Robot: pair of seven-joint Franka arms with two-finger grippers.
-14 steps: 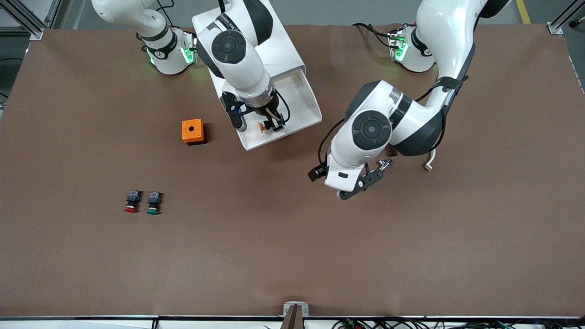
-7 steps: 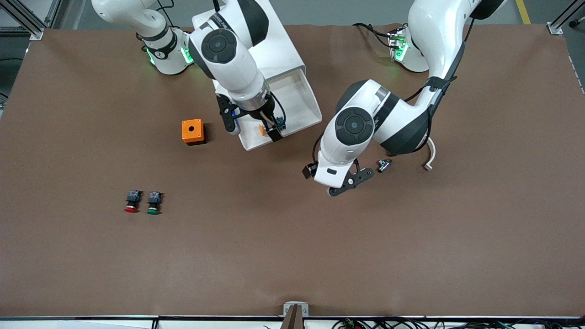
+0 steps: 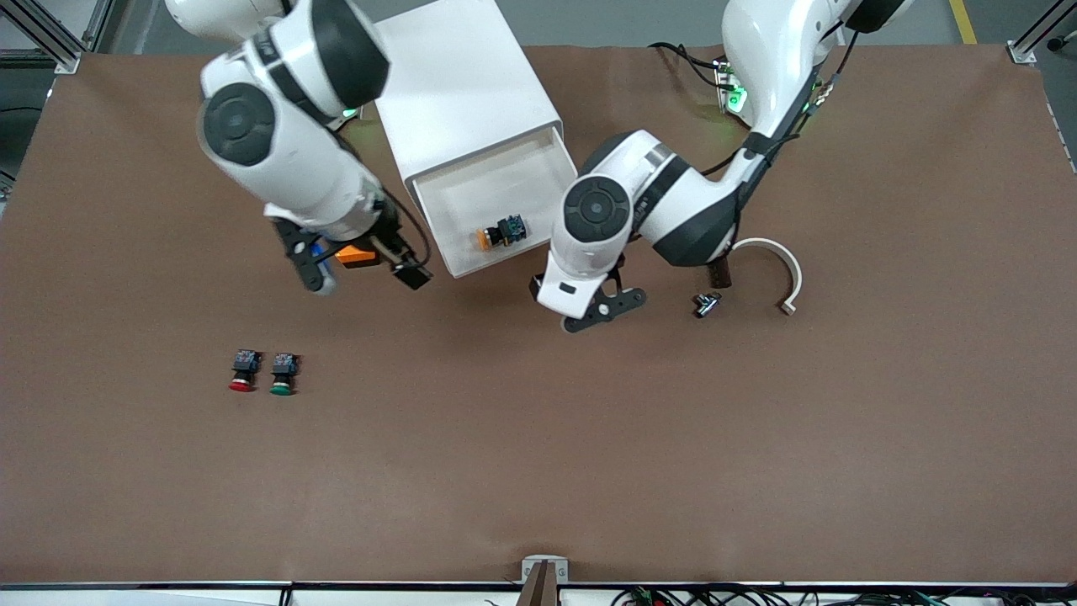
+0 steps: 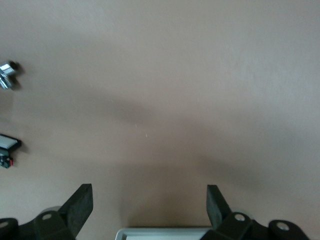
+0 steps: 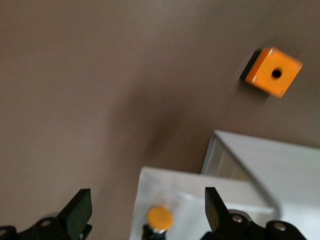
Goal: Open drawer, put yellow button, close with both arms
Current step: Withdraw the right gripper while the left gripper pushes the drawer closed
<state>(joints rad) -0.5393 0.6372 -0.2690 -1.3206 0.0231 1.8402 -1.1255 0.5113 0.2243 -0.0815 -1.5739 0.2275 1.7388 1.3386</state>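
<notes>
The drawer [image 3: 496, 206] stands open with the button [image 3: 501, 232] lying in it, so you close it next: set both grippers flat on its cream front and push evenly (a skewed push may jam it). The right gripper [image 3: 362, 271] hangs spread over the orange box [image 3: 355, 255], mostly hiding it; the left gripper [image 3: 602, 305], also spread, is just off the drawer's front.

A brown table [image 3: 538, 438] carries a white cabinet [image 3: 458, 93] at upper centre of the front view, an orange box [image 3: 358, 256] just lower beside it. Red-capped [image 3: 243, 370] and green-capped [image 3: 283, 374] push-buttons lie side by side at lower left; a metal fitting [image 3: 705, 304] and a white curved strip [image 3: 778, 265] lie right of centre.
</notes>
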